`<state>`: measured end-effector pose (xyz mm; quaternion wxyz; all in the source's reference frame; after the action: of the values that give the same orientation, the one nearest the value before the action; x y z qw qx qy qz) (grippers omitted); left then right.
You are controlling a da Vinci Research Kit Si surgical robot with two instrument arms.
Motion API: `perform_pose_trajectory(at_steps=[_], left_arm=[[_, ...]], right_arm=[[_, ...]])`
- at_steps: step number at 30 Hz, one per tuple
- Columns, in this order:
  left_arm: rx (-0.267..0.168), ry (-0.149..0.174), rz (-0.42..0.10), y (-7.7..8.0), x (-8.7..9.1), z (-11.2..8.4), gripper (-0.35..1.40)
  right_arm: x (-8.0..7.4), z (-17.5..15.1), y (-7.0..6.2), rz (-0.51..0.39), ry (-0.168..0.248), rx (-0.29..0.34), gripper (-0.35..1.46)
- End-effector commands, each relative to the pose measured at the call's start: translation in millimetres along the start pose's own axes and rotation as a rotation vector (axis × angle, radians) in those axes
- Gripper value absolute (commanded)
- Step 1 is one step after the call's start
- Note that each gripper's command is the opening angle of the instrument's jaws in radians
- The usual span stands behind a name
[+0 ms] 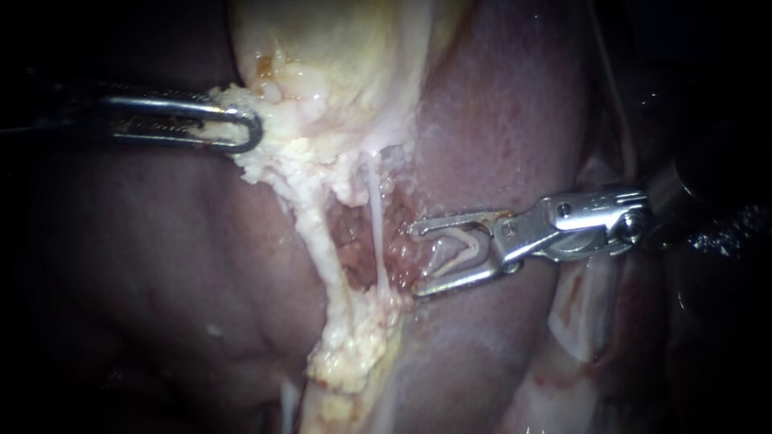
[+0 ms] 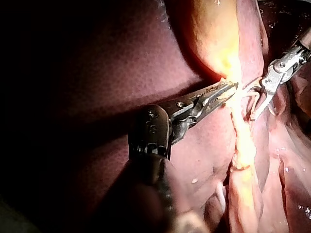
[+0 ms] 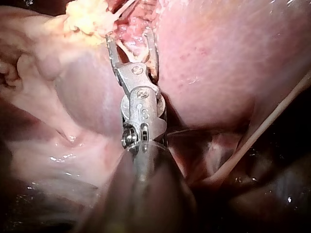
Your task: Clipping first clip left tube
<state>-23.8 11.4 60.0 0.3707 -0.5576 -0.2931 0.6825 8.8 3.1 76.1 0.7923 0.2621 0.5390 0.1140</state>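
The pale gallbladder (image 1: 338,56) hangs at the top of the endoscope view. My left instrument (image 1: 241,133) comes in from the left, its jaws shut on fatty tissue at the gallbladder's neck, which also shows in the left wrist view (image 2: 226,91). Two tubes run down from the neck: a thicker pale left tube (image 1: 318,241) and a thin white right tube (image 1: 375,217). My right instrument (image 1: 416,261) comes in from the right with its jaws open. A pale V-shaped clip (image 1: 458,245) is held between them. Its tips stand just right of the thin tube, around neither tube (image 3: 129,35).
Dark red liver (image 1: 515,104) lies on both sides of the dissected window. A lump of yellow fat (image 1: 354,345) sits where the tubes meet below. Pale folded tissue (image 1: 587,313) lies under my right instrument's shaft. A thin pale strand (image 3: 272,121) crosses beside that shaft.
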Motion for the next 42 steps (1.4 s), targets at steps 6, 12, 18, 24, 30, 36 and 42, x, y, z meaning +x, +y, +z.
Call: perform_pose_trajectory(at_steps=[6, 12, 18, 24, 30, 36, 42], left_arm=[[-0.003, -0.001, 0.000, -0.4, -0.1, -0.2, -0.35], [-0.004, -0.001, 0.000, -0.6, -0.1, -0.2, -0.35], [-0.004, -0.001, 0.000, -0.6, -0.1, -0.2, -0.35], [-0.004, -0.001, 0.000, -0.6, -0.1, -0.2, -0.35], [-0.004, -0.001, 0.000, -0.7, -0.1, -0.2, -0.35], [-0.004, -0.001, 0.000, -0.8, -0.1, -0.3, -0.35], [-0.004, -0.001, 0.001, -0.9, -0.1, -0.3, -0.35]], right_arm=[[1.6, -2.0, -2.0, 0.006, 0.005, 0.018, 0.50], [4.3, -2.4, -4.6, 0.013, 0.014, 0.034, 0.49], [6.2, -0.4, -6.3, 0.014, 0.020, 0.037, 0.49], [7.0, 1.9, -6.7, 0.019, 0.022, 0.047, 0.49], [7.2, 2.2, -7.1, 0.020, 0.026, 0.067, 0.49], [7.5, 2.7, -7.4, 0.026, 0.029, 0.096, 0.48], [7.6, 3.7, -7.5, 0.027, 0.024, 0.131, 0.48]])
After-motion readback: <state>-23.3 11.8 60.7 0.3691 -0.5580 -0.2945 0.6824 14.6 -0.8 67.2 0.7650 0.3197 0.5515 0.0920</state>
